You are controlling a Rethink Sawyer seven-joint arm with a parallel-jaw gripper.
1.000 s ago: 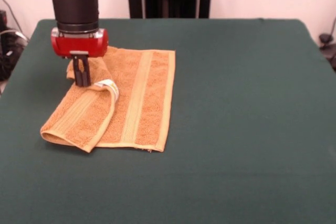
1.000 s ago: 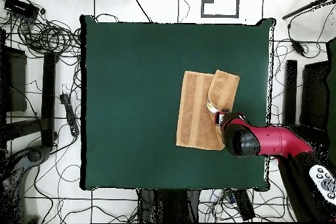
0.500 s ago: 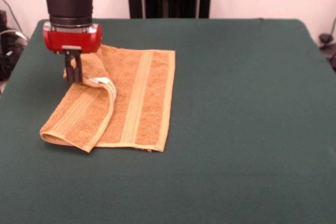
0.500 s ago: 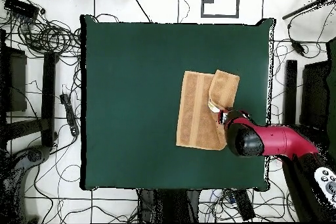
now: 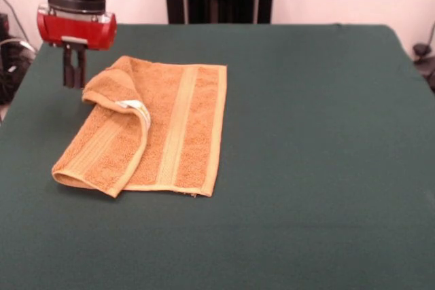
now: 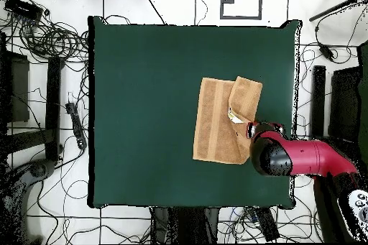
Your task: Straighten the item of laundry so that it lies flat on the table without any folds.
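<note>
The item of laundry, an orange-tan towel (image 5: 173, 123) (image 6: 214, 123), lies on the green table (image 5: 312, 140) (image 6: 144, 113). Its left part in the front view is folded over the rest in a rounded flap, and a white label (image 5: 138, 106) shows at the flap's edge. My gripper (image 5: 73, 76) hangs just off the flap's upper left corner and above the cloth, with nothing in it. Its two dark fingers point down with a narrow gap between them. In the overhead view the red arm (image 6: 298, 157) covers the gripper beside the towel's folded side.
Black stands and the table's far edge (image 5: 217, 25) show behind the towel. In the overhead view, cables (image 6: 50, 37) and equipment lie on the floor around the table.
My gripper has risen off the folded flap and moved left and away from the towel. The flap's corner puffed up slightly and stayed folded.
</note>
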